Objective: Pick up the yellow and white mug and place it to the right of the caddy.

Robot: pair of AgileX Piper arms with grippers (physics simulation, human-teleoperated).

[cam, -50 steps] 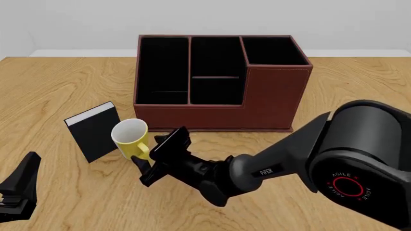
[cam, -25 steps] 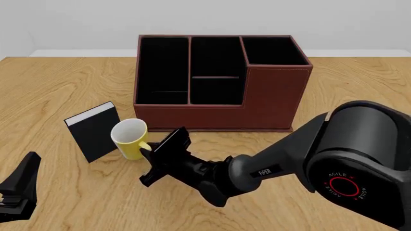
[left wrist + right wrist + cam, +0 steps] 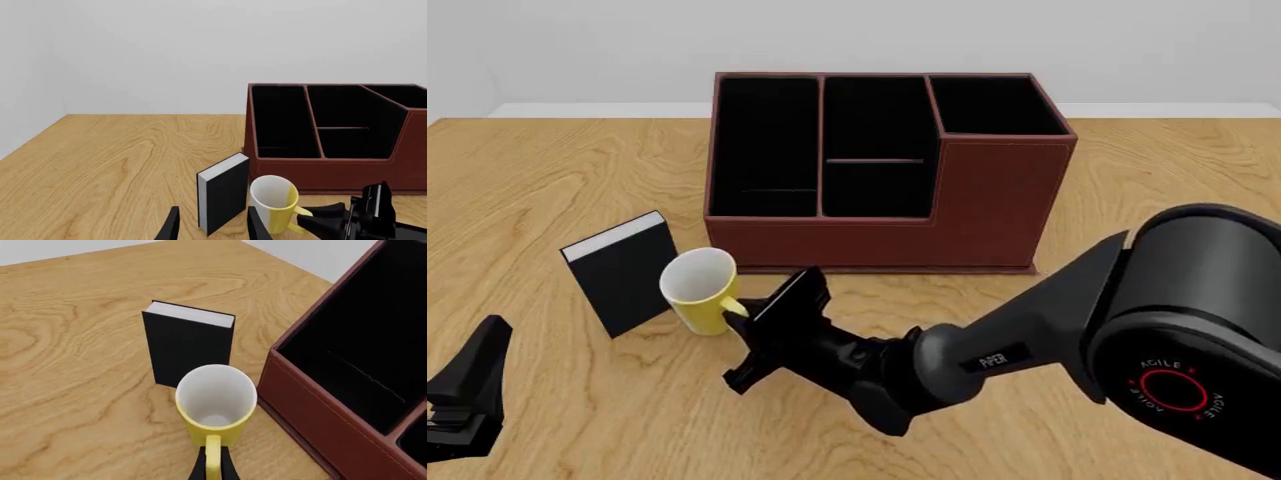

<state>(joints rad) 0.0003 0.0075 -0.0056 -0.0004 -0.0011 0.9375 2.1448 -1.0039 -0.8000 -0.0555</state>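
Observation:
The yellow and white mug (image 3: 694, 285) stands upright on the table, left of and in front of the caddy (image 3: 961, 200), a reddish-brown box with black-lined compartments. My right gripper (image 3: 737, 318) is shut on the mug's yellow handle (image 3: 212, 452). In the right wrist view, the black fingertips (image 3: 199, 469) press the handle from both sides. The left wrist view shows the mug (image 3: 273, 200) in front of the caddy (image 3: 333, 172). My left gripper (image 3: 474, 385) hangs open near the table's front left corner, well clear of the mug, with nothing between its fingers (image 3: 170, 227).
A small black book (image 3: 625, 272) with white pages stands upright just left of the mug, nearly touching it. The right arm (image 3: 1028, 340) stretches low across the table in front of the caddy. Bare wood lies to the right of the caddy.
The right gripper's fingers were spread around the mug handle and have shut on it. The arm has shifted slightly. The mug has barely moved, and the left arm is still.

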